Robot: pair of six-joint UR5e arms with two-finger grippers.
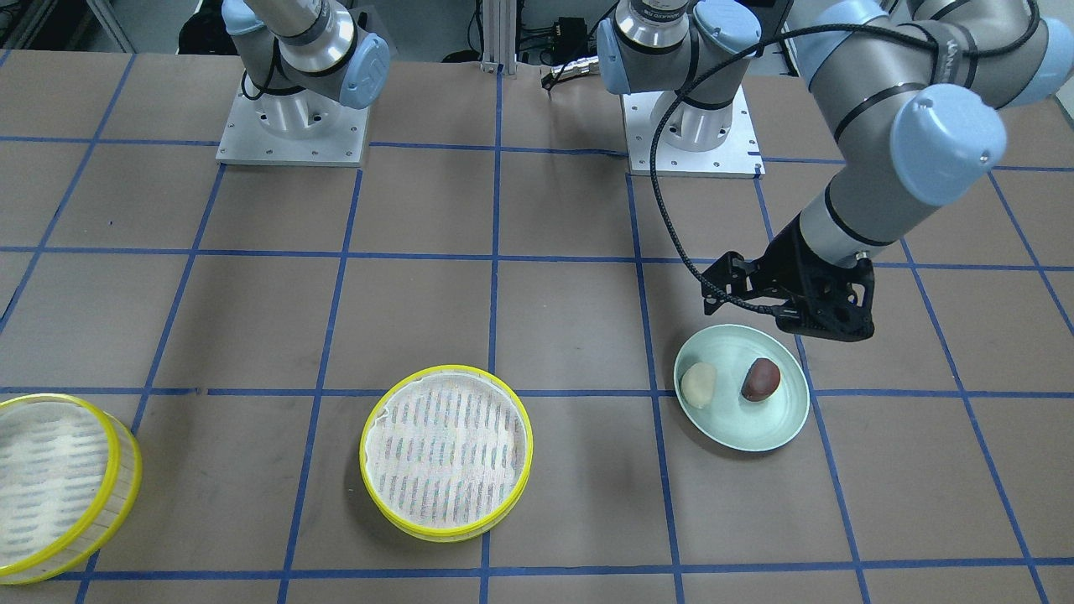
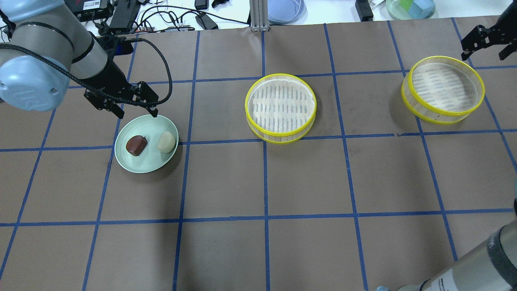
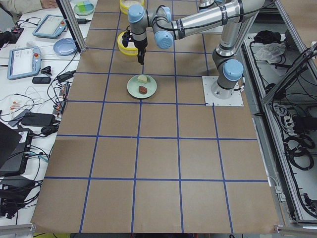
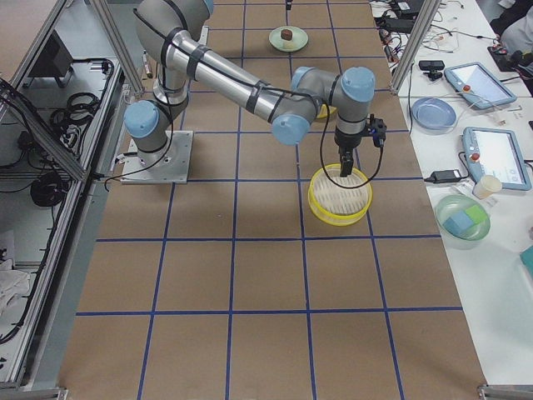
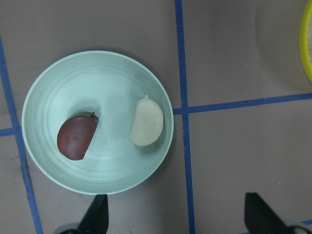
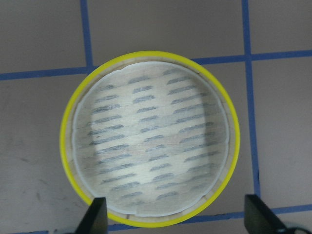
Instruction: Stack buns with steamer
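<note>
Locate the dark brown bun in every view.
Front-facing: brown bun right of centre, on green plate.
Overhead: brown bun at left.
Exterior left: brown bun upper centre.
Exterior right: brown bun at top edge.
Left wrist: brown bun left of centre.
Right wrist: not in it.
Landmark: green plate, white bun beside.

Toward the robot's left, a pale green round plate (image 2: 141, 162); in it, a glossy reddish-brown bun (image 2: 136, 145) leftward, a smooth cream-white bun (image 2: 166, 142) rightward. To the plate's right, a yellow-rimmed round steamer tray (image 2: 280, 106); well right of that, a second yellow-rimmed tray (image 2: 443, 87).
</note>
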